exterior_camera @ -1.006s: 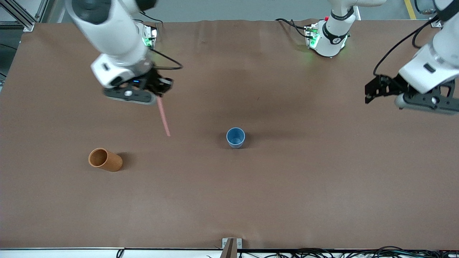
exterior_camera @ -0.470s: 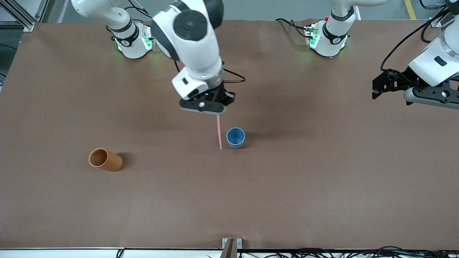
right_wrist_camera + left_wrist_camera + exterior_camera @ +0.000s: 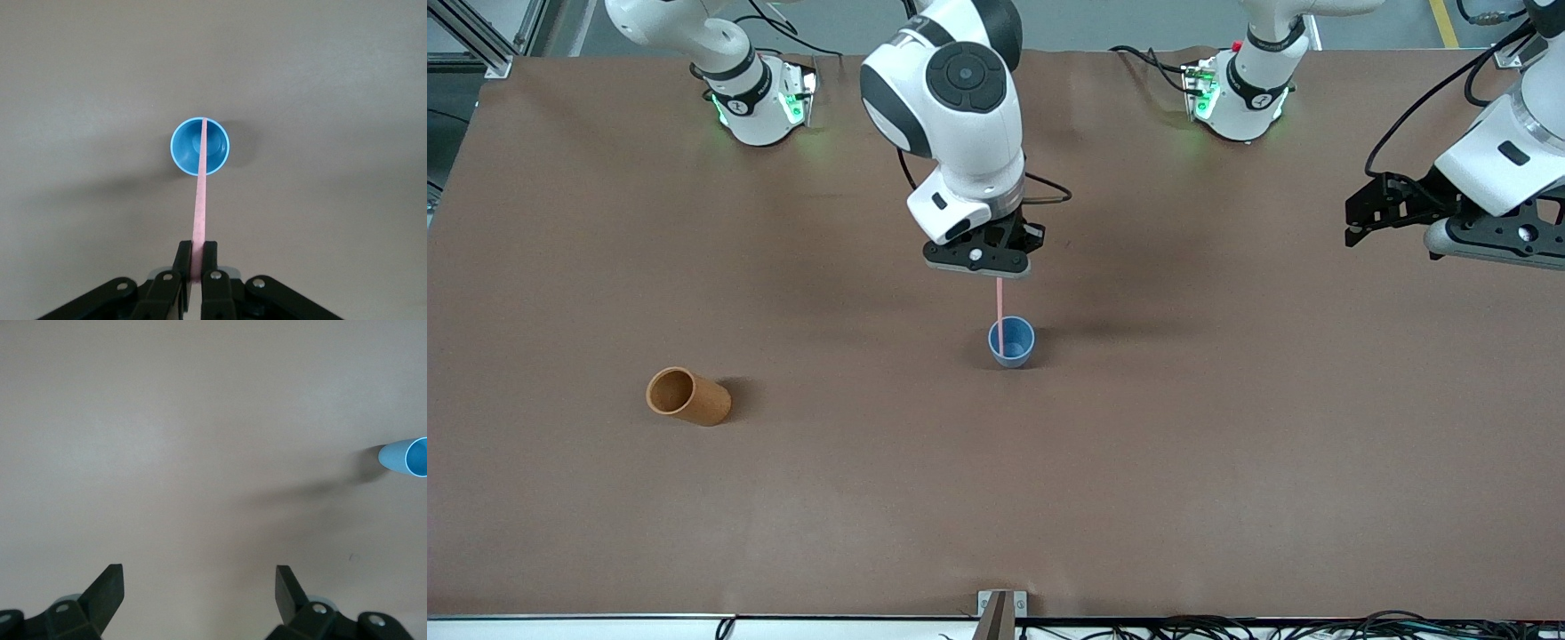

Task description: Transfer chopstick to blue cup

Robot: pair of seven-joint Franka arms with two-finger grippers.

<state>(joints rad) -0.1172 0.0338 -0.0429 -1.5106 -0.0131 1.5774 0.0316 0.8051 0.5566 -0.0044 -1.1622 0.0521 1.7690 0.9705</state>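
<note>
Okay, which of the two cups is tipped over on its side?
Neither. The orange-brown cup, toward the right arm's end of the table, and the blue cup both stand upright.

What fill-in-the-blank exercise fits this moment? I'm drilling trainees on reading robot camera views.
1. The right gripper is shut on the ____.
2. The chopstick hangs over the ____ cup.
3. The left gripper, waiting over the table's left-arm end, is ____.
4. The orange-brown cup stands ____.

Missing words: chopstick; blue; open; upright
</note>
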